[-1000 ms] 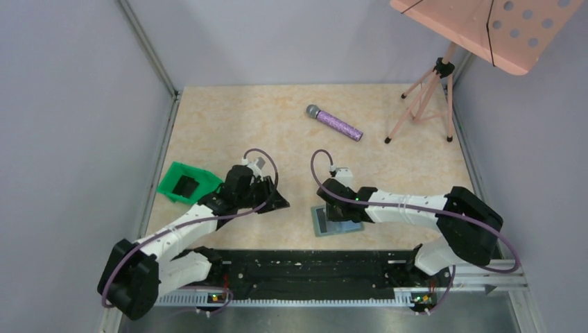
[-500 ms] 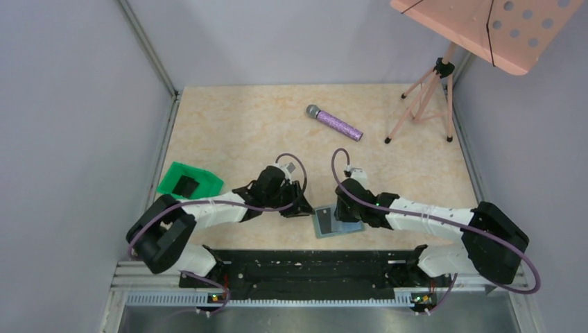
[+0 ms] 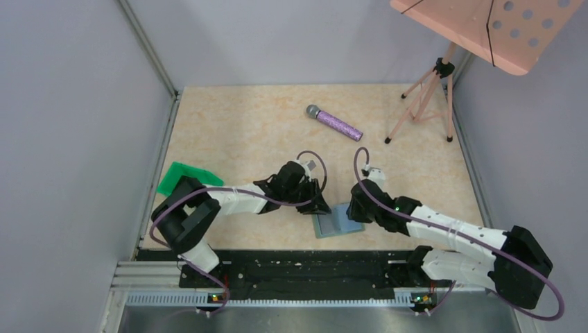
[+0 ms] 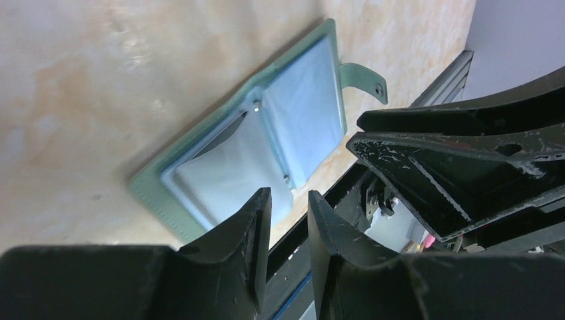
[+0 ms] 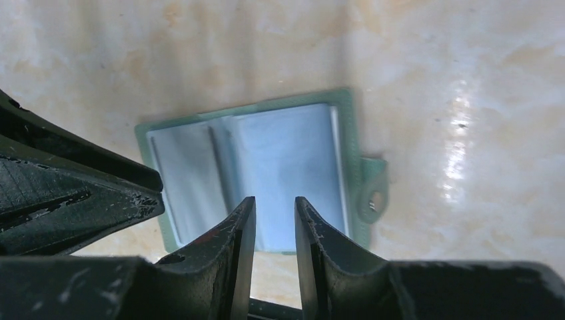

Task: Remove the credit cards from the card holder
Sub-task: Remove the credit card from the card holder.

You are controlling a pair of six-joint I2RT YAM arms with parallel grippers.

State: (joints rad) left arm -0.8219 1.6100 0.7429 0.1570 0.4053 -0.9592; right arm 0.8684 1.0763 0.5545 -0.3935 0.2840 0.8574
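The card holder (image 3: 338, 222) lies open and flat near the table's front edge, grey-green with two pale blue-grey panels. It also shows in the left wrist view (image 4: 266, 143) and the right wrist view (image 5: 273, 160). No dark credit cards show in any view. My left gripper (image 3: 320, 208) hovers at the holder's left edge, its jaws a narrow gap apart and empty (image 4: 290, 200). My right gripper (image 3: 353, 214) is over the holder's right panel, its jaws also a narrow gap apart and empty (image 5: 275, 203).
A bright green sheet (image 3: 179, 175) lies at the left, partly behind my left arm. A purple microphone (image 3: 334, 123) lies at the back. A pink music stand (image 3: 430, 97) is at the back right. A black rail (image 3: 305, 267) runs along the near edge.
My left gripper has moved right over the bare table to the holder's left edge. My right gripper has shifted right over the holder. The dark thing on the green sheet no longer shows.
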